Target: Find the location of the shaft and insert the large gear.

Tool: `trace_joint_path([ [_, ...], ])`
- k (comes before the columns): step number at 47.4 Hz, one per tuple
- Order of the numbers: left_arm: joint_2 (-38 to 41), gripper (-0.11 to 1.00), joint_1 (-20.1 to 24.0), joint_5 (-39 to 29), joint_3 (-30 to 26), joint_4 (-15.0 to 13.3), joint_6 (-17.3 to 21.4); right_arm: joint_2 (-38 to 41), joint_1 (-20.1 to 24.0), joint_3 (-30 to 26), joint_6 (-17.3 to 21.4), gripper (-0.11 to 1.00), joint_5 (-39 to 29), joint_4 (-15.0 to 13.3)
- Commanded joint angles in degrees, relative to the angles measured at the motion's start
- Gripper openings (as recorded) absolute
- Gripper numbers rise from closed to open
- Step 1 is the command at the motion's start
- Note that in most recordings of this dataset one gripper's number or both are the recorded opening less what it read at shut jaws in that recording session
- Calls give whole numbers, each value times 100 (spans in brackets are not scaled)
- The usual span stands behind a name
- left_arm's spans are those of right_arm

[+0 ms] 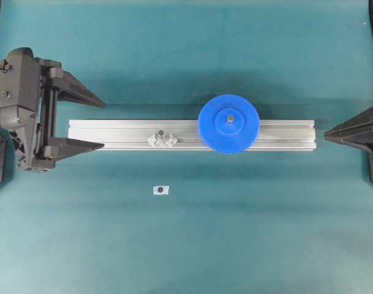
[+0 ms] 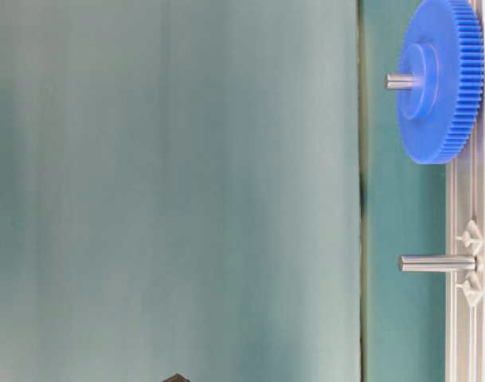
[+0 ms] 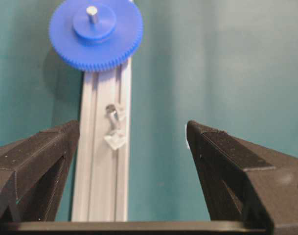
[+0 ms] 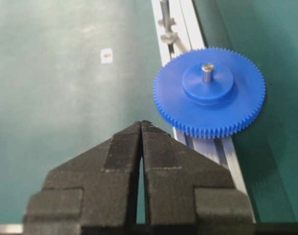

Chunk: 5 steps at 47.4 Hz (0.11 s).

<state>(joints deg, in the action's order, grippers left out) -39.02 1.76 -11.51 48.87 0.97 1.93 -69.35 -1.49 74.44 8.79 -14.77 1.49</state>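
my left end effector (image 1: 99, 124) has its black fingers spread wide, nothing between them, parked off the left end of the long silver aluminium rail (image 1: 113, 128) on the teal desk (image 1: 186, 245). my right end effector (image 4: 141, 125) has its fingers pressed together, empty, sitting off the rail's right end.

the bright blue plastic toothed disc gear (image 1: 228, 123) is already seated on a short grey metal pin (image 2: 401, 80), lying flat on the rail and overhanging both rail edges; pin tip pokes out through the raised round hub. second upright grey pin (image 2: 435, 263) stands bare further left on the rail, flanked by two small clear diamond-shaped plastic pieces (image 1: 162, 139). small white rectangular tag with a dark dot (image 1: 161, 190) lies on the desk in front of the rail, well apart.

handling guess: gear looks light, rigid, moulded plastic, smooth faces so a bit slippery. fine teeth could mar under a hard pinch. best hold is across the rim on opposite edges, kept level; hub is the alternative. bore is small, so any tilt would likely bind on the pin.
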Motion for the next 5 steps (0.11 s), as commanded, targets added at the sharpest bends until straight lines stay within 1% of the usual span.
trace_joint_path([
  [1,-26,88,-18,53,-70,9,0,44,-18,-44,35,3,53,0],
  [5,-26,88,-18,44,-70,9,0,44,-26,-35,35,3,53,0],
])
